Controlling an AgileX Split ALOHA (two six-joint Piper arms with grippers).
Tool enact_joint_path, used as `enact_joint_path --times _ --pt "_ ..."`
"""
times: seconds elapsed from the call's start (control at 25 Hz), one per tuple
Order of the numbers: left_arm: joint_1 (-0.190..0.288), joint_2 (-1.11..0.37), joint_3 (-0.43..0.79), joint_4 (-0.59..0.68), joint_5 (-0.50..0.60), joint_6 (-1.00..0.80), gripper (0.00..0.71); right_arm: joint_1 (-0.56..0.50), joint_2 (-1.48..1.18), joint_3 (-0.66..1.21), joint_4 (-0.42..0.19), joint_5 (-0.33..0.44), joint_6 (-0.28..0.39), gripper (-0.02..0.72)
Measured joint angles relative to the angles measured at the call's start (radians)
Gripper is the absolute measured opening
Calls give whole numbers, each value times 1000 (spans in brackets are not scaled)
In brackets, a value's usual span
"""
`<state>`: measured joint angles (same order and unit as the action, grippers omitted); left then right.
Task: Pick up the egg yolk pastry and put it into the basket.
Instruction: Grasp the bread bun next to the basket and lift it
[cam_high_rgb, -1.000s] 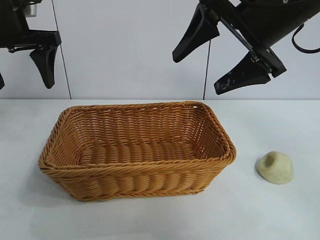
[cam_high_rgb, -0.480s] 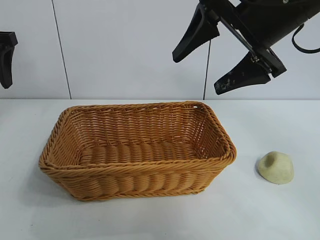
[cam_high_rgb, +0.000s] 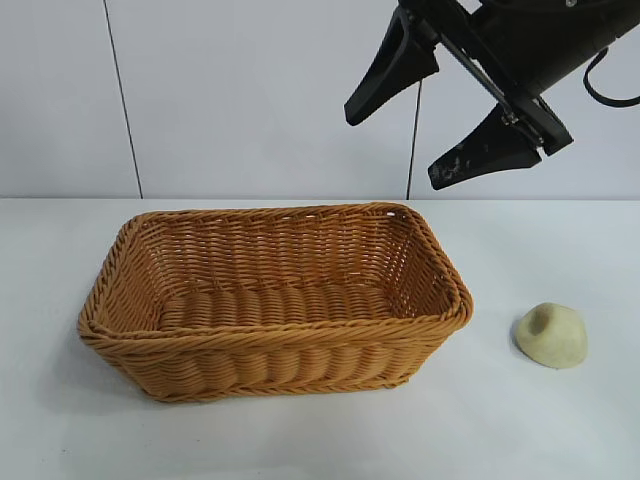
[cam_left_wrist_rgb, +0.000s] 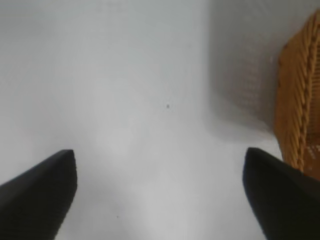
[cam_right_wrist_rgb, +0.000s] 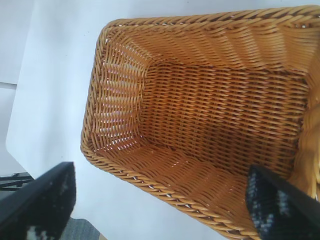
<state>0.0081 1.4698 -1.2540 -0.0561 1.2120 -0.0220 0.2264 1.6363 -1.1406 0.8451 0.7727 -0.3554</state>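
The pale yellow dome-shaped egg yolk pastry (cam_high_rgb: 551, 335) lies on the white table to the right of the basket, with a gap between them. The orange-brown wicker basket (cam_high_rgb: 270, 335) stands at the middle of the table and holds nothing; it also shows in the right wrist view (cam_right_wrist_rgb: 125, 170), and its rim shows in the left wrist view (cam_left_wrist_rgb: 299, 110). My right gripper (cam_high_rgb: 410, 140) hangs open and empty high above the basket's right end; in its own view (cam_right_wrist_rgb: 160, 200) the jaws stand wide apart. My left gripper (cam_left_wrist_rgb: 160, 192) is open and empty over bare table beside the basket, out of the exterior view.
The white table (cam_high_rgb: 560, 440) has bare surface around the basket and in front of the pastry. A pale panelled wall (cam_high_rgb: 250, 100) stands behind the table. The table's edge and floor show in the right wrist view (cam_right_wrist_rgb: 15, 150).
My left gripper moved left out of the exterior view. The right gripper, basket and pastry have not moved.
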Motion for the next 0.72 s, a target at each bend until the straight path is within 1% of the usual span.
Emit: enact_joint_path --times 0.4,0.52,0.6,0.72 --pt "0 -522 438 2 -2 2 695 0 0 0 0 9 0 634" --pt "0 -684 555 2 -50 3 695 0 0 0 0 9 0 634" --pt "0 -781 615 2 -85 3 695 0 0 0 0 9 0 634" --pt "0 -920 676 2 -106 3 695 0 0 0 0 9 0 634"
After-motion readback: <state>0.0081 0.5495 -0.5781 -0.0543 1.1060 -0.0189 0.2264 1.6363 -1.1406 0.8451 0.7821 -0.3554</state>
